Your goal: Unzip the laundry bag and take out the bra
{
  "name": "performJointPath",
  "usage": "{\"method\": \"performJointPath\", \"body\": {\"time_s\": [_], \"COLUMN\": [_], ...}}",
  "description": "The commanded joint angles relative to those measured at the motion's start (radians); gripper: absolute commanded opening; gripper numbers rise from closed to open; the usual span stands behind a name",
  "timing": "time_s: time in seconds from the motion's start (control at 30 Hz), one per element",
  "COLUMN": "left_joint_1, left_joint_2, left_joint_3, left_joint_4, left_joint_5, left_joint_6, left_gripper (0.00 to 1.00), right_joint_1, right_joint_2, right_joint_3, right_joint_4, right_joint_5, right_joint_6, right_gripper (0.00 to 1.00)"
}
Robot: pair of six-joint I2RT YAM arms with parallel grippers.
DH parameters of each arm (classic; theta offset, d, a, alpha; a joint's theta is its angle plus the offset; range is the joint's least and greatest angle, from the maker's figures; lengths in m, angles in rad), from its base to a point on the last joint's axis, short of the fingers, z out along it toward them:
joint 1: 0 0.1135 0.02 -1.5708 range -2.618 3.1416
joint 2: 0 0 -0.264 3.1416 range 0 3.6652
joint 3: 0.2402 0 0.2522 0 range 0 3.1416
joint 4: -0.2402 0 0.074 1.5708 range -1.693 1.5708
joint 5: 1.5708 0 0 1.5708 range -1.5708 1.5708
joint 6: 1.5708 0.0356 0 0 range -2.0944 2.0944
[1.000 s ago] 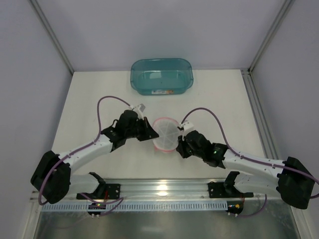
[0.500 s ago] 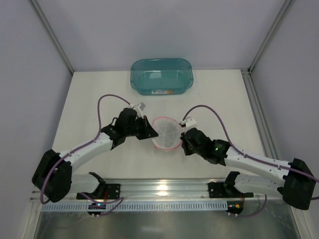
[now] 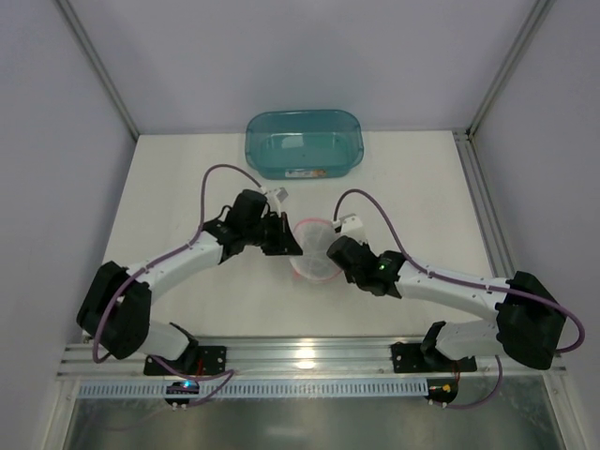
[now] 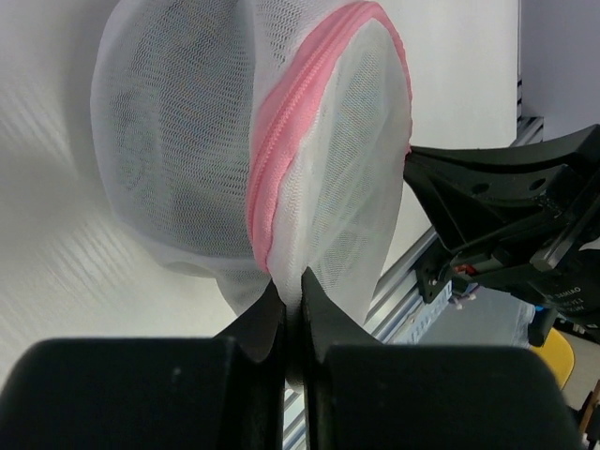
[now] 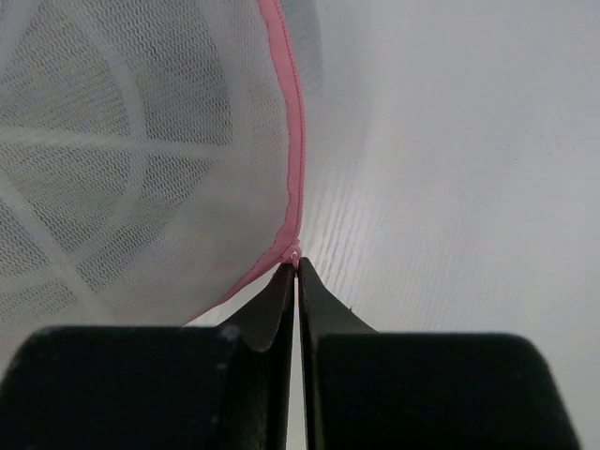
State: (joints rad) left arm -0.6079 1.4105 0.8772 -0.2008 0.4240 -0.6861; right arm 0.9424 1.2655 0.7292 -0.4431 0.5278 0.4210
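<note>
laundry bag hangs between both hands | left hand clenched on mesh, left side | right hand pinching pink rim, right side

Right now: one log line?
left gripper: shut on round white mesh laundry bag | right gripper: shut on its pink rim | zip: looks shut

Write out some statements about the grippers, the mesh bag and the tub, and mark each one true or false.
1. The left gripper is shut on the laundry bag. True.
2. The right gripper hangs open, clear of the bag. False: it is shut on the bag's edge.
3. The bag sits inside the teal tub. False: it is held between the two grippers, nearer the arms than the tub.
4. The pink zip looks closed along the stretch that the left wrist view shows. True.
</note>
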Motion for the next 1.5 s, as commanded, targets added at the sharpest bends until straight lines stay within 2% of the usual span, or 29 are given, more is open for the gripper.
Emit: {"method": "performJointPath", "body": {"time_s": [0.0, 0.2, 0.23, 0.27, 0.3, 0.37, 0.43, 0.47, 0.5, 0.53, 0.6, 0.63, 0.73, 0.77, 0.83, 0.87, 1.0, 1.17, 1.3, 1.33, 1.47], "left_joint_1": [0.007, 0.01, 0.013, 0.016, 0.017, 0.026, 0.027, 0.028, 0.027, 0.027, 0.025, 0.025, 0.022, 0.017, 0.002, -0.003, -0.024, -0.068, -0.092, -0.092, -0.093], "left_joint_2": [0.028, 0.132, 0.142, 0.148, 0.157, 0.159, 0.139, 0.101, 0.1, 0.037, -0.052, -0.153, -0.319, -0.423, -0.52, -0.598, -0.714, -0.681, -0.55, -0.503, -0.45], "left_joint_3": [0.048, 0.132, 0.14, 0.147, 0.151, 0.155, 0.161, 0.146, 0.131, 0.111, 0.025, -0.009, -0.142, -0.174, -0.255, -0.277, -0.366, -0.429, -0.452, -0.452, -0.455], "left_joint_4": [-0.091, -0.1, -0.086, -0.037, -0.019, 0.007, 0.001, -0.015, -0.034, -0.046, -0.072, -0.1, -0.141, -0.144, -0.16, -0.161, -0.126, 0.015, 0.197, 0.283, 0.414], "left_joint_5": [0.081, 0.099, 0.099, 0.09, 0.053, 0.016, -0.075, -0.171, -0.172, -0.256, -0.33, -0.378, -0.39, -0.383, -0.375, -0.358, -0.298, -0.257, -0.22, -0.22, -0.295], "left_joint_6": [0.079, 0.12, 0.12, 0.114, 0.106, 0.073, 0.028, 0.01, -0.01, -0.027, -0.093, -0.116, -0.217, -0.272, -0.328, -0.352, -0.464, -0.562, -0.615, -0.624, -0.67], "left_gripper": [0.0, 0.0, 0.04, 0.36, 0.52, 0.75, 0.79, 0.82, 0.83, 0.83, 0.85, 0.85, 0.86, 0.86, 0.88, 0.89, 0.91, 0.92, 0.94, 0.94, 0.96], "right_joint_1": [-0.013, -0.025, -0.025, -0.025, -0.025, -0.027, -0.025, -0.025, -0.025, -0.025, -0.025, -0.025, -0.025, -0.025, -0.025, -0.024, -0.017, -0.014, -0.014, -0.013, -0.007], "right_joint_2": [0.006, 0.009, 0.008, 0.003, -0.001, -0.028, -0.054, -0.061, -0.067, -0.074, -0.089, -0.092, -0.107, -0.12, -0.136, -0.143, -0.178, -0.153, -0.124, -0.12, -0.127], "right_joint_3": [0.058, 0.088, 0.09, 0.084, 0.079, 0.065, 0.042, 0.033, 0.027, 0.023, 0.009, 0.004, -0.011, -0.022, -0.039, -0.056, -0.096, -0.087, -0.082, -0.082, -0.1], "right_joint_4": [-0.025, -0.002, 0.0, 0.004, 0.006, 0.02, 0.027, 0.027, 0.03, 0.033, 0.044, 0.05, 0.067, 0.092, 0.16, 0.19, 0.334, 0.412, 0.432, 0.431, 0.431], "right_joint_5": [0.166, 0.206, 0.199, 0.189, 0.163, 0.137, 0.094, 0.072, 0.072, 0.043, 0.014, -0.024, -0.116, -0.212, -0.338, -0.453, -0.676, -0.733, -0.747, -0.747, -0.739], "right_joint_6": [0.009, -0.016, -0.016, -0.014, -0.011, -0.005, -0.001, 0.004, 0.004, 0.005, 0.007, 0.007, 0.006, 0.004, -0.001, 0.002, 0.03, 0.042, 0.044, 0.045, 0.048], "right_gripper": [0.04, 0.04, 0.04, 0.04, 0.04, 0.04, 0.04, 0.04, 0.04, 0.04, 0.04, 0.04, 0.04, 0.04, 0.04, 0.04, 0.04, 0.04, 0.04, 0.04, 0.04]}}
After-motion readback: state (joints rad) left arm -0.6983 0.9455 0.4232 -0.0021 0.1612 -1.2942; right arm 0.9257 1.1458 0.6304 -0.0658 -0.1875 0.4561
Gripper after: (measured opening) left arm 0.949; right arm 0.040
